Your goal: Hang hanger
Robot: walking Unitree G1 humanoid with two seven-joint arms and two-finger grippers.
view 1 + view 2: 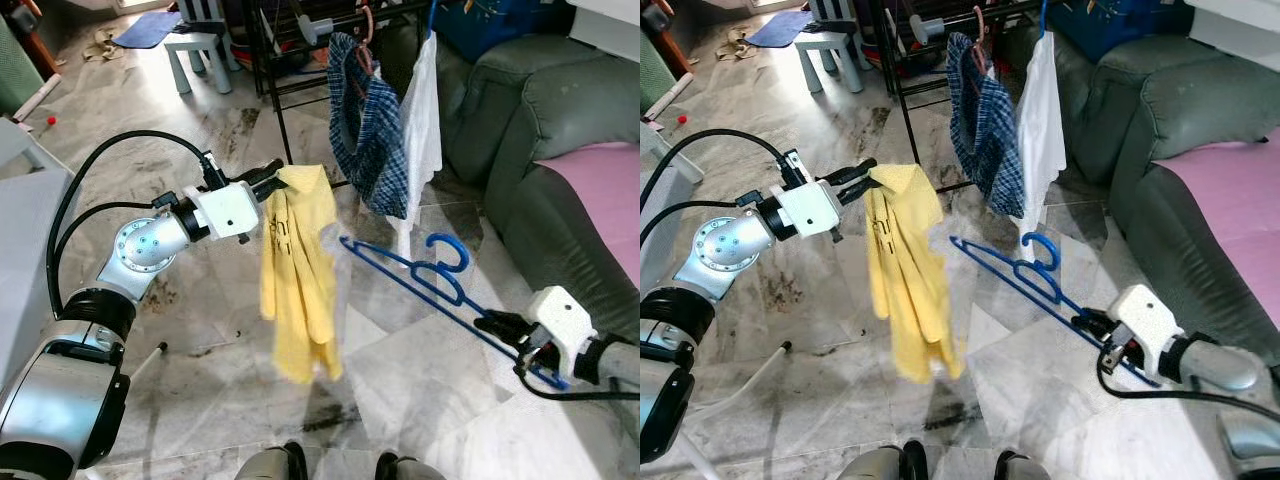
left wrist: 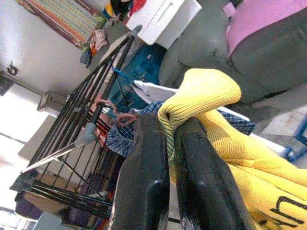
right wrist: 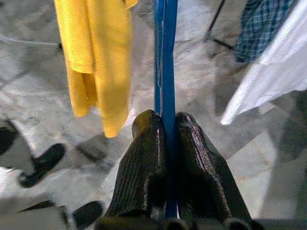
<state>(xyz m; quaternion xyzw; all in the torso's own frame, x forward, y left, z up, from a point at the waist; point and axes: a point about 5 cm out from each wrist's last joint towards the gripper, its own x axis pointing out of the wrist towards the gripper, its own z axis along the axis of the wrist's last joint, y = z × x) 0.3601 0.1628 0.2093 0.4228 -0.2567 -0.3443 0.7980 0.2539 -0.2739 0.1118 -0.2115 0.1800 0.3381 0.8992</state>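
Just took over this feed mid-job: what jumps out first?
The yellow shirt dangles over the marble floor, pinched at its collar by the left gripper. The right gripper, low beside the grey sofa, clamps a blue hanger. Behind, clothes already hang on the black rack.

The drying rack (image 1: pixel 300 60) at the top of the frame is cut off by the upper edge, its top rails out of sight, and the checked shirt (image 1: pixel 370 130) and white garment (image 1: pixel 420 120) hanging there partly cover their own hangers. The blue hanger (image 1: pixel 430 285) loses its lower end behind the right gripper (image 1: pixel 500 325) at lower right. The yellow shirt (image 1: pixel 300 270) folds over itself, its printed lettering too small to read.
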